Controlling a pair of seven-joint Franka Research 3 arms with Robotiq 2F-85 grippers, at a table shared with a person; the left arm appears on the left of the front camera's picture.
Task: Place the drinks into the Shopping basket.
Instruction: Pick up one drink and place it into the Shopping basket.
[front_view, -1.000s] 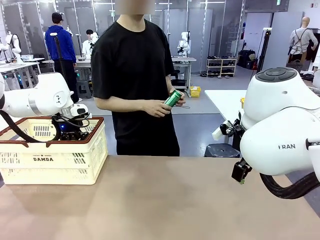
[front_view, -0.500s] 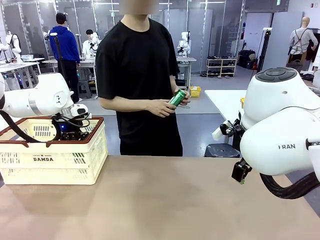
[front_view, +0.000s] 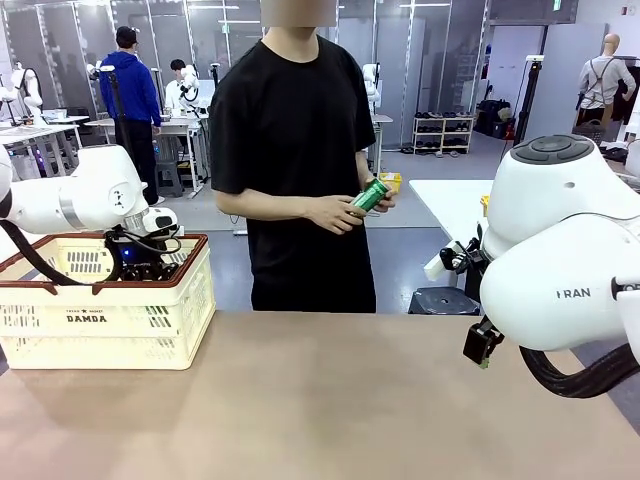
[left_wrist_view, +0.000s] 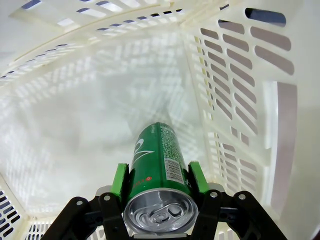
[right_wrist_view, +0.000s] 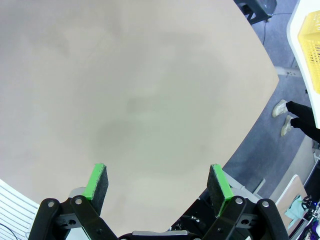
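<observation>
My left gripper is shut on a green can with a silver top, held down inside the cream-white Shopping basket. From the front, the left gripper reaches into the Shopping basket at the table's left. The person across the table holds a second green can in both hands at waist height. Over bare tabletop my right gripper stands open with nothing between its green pads.
The brown table stretches wide between the basket and my right arm. In the right wrist view the table's curved edge borders grey floor, with a yellow mesh basket and someone's shoes beyond it.
The person has stepped to the right along the far side, carrying the green can with them. Both arms have stayed still.
</observation>
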